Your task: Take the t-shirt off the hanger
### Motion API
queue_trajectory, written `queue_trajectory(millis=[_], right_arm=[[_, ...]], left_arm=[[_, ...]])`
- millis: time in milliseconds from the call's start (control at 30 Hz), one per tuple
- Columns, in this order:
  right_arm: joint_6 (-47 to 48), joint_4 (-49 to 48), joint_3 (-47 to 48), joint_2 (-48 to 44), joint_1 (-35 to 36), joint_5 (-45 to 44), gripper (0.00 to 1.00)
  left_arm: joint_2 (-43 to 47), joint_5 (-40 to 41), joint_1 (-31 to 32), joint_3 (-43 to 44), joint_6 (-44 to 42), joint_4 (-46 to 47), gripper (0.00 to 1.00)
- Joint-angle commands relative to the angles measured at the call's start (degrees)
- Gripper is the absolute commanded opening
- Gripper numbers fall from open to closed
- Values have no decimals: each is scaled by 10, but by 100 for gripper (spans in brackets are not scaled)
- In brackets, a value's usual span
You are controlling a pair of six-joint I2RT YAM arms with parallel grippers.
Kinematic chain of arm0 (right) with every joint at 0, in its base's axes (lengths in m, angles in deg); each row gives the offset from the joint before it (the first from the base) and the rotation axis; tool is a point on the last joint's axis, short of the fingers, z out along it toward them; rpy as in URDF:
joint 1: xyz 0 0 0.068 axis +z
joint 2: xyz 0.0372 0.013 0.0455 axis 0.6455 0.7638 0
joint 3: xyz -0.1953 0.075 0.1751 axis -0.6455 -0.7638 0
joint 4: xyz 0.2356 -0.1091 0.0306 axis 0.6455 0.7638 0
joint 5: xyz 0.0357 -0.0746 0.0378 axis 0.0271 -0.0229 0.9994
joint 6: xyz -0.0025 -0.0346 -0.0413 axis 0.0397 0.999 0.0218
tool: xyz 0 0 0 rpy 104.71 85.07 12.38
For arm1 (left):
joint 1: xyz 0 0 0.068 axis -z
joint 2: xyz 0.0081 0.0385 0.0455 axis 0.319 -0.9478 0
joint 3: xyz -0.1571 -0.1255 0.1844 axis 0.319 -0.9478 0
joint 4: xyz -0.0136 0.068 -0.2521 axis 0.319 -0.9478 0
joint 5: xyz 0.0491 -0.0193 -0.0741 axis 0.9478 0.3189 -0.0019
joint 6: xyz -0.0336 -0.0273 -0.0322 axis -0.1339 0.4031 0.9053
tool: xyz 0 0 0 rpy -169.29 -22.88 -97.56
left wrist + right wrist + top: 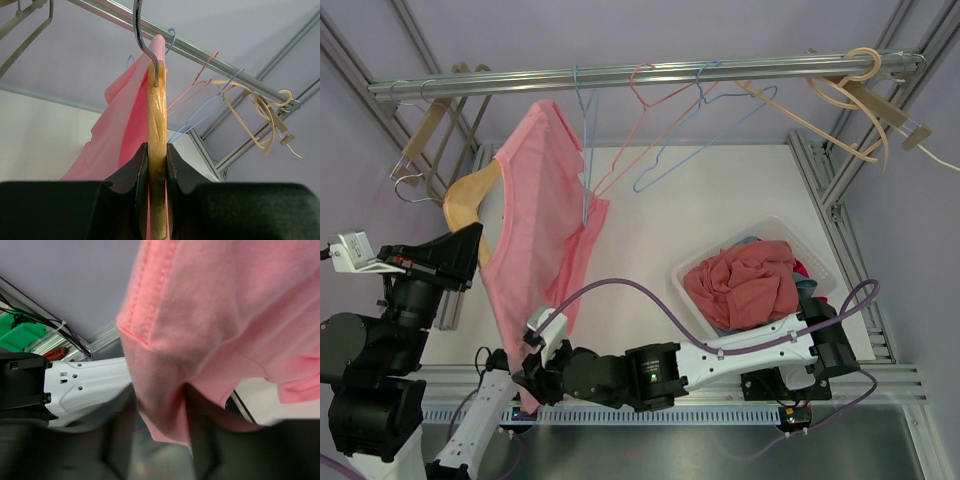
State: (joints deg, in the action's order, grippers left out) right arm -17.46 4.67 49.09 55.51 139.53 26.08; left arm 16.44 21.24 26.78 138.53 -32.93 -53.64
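Note:
A pink t-shirt (535, 210) hangs on a wooden hanger (470, 195) below the metal rail (650, 72), at the left. My left gripper (472, 250) is shut on the hanger's lower arm. In the left wrist view the wood (157, 115) runs up between the jaws of the left gripper (157, 165), with the shirt (125, 125) draped behind it and the metal hook (145, 45) above. My right gripper (532, 375) is closing on the shirt's bottom edge near the table's front. The right wrist view shows pink cloth (210, 315) between the right gripper's closing fingers.
Blue and pink wire hangers (640, 130) hang mid-rail. Wooden hangers hang at the rail's right end (850, 90) and left end (420, 140). A clear bin (820, 262) with red clothes stands at the right. Aluminium frame posts stand on both sides.

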Motion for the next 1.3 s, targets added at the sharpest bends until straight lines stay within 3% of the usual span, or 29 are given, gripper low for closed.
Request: queue_trajectory(millis=[0,33,67,100,367,500,633,767,967,1267], right_arm=[[11,-3,26,-6,10,-35,32],[12,-3,27,-6,11,-36,22],[11,9,28,-6,16,-37,6],[10,29,30,-6,22,-40,1],[-24,112,24,2,63,-14,0],[-27,177,39,22,92,-35,0],[-34,230,55,35,118,-69,0],[-47,277,64,36,152,-102,0],[-81,325,63,31,184,-128,0],[-154,399,61,34,200,-141,0]], left_arm=[[-13,-2,-2,30,3,59,0],[-15,-1,-2,34,2,62,0],[-18,-1,-2,34,0,67,0],[-19,-3,-2,34,-2,87,0],[-54,29,-2,37,21,214,0],[-109,22,-2,85,53,257,0],[-136,-6,-2,148,56,255,0],[-126,-27,-2,190,20,195,0],[-44,36,8,200,-66,104,0],[-105,43,36,356,-28,103,0]])
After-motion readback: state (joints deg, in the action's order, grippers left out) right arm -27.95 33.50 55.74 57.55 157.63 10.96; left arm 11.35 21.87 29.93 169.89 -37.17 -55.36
